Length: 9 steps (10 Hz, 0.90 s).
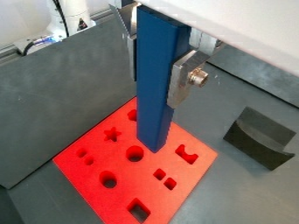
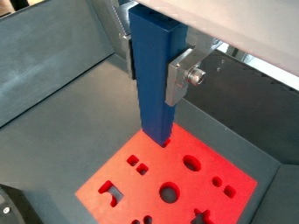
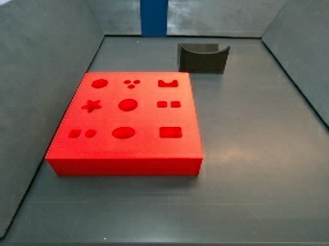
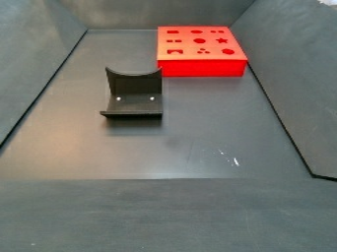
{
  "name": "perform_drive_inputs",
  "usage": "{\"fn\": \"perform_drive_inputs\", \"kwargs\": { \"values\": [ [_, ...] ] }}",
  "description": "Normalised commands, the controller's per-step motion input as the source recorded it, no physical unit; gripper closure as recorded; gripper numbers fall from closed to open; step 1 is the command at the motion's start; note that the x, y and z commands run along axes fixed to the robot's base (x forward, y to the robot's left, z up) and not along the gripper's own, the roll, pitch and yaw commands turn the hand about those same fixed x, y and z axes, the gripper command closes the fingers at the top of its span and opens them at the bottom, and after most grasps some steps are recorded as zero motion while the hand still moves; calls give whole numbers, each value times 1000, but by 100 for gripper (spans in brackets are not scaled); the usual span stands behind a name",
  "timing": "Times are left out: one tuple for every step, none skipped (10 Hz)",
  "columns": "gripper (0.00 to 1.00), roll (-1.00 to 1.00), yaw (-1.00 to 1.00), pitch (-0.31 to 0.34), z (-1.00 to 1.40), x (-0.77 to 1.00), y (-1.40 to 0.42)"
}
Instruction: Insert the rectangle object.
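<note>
My gripper (image 1: 156,66) is shut on the rectangle object (image 1: 158,87), a long blue bar, and holds it upright by its upper part; both wrist views show this (image 2: 153,70). A silver finger plate (image 1: 181,80) presses on each side of the bar (image 2: 155,96). The bar's lower end hangs free above the flat red block with shaped holes (image 1: 135,171), also in the wrist view (image 2: 176,179). In a side view only the bar's lower end (image 3: 154,16) shows, at the upper edge behind the red block (image 3: 129,115). The gripper is out of both side views.
A small dark grey holder with a curved notch (image 3: 203,58) stands on the floor beside the red block (image 4: 200,49); it shows in a wrist view (image 1: 260,136) and in a side view (image 4: 132,94). Grey walls enclose the dark floor (image 4: 171,157).
</note>
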Motion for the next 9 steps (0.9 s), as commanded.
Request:
{"fn": "perform_drive_inputs", "kwargs": {
  "values": [
    [100,-23,0,0,0,0,37],
    [100,0,0,0,-11,94,0],
    [100,199,126,-51,-743,586,-277],
    [100,0,183,-34,-726,737,-86],
    [100,-30,160,-66,-746,760,-57],
    [100,-31,217,-73,-689,717,0],
    [100,29,217,-4,-754,671,-143],
    [100,294,189,-67,-651,331,-554],
    [100,117,351,-316,-294,-154,-611]
  ]
}}
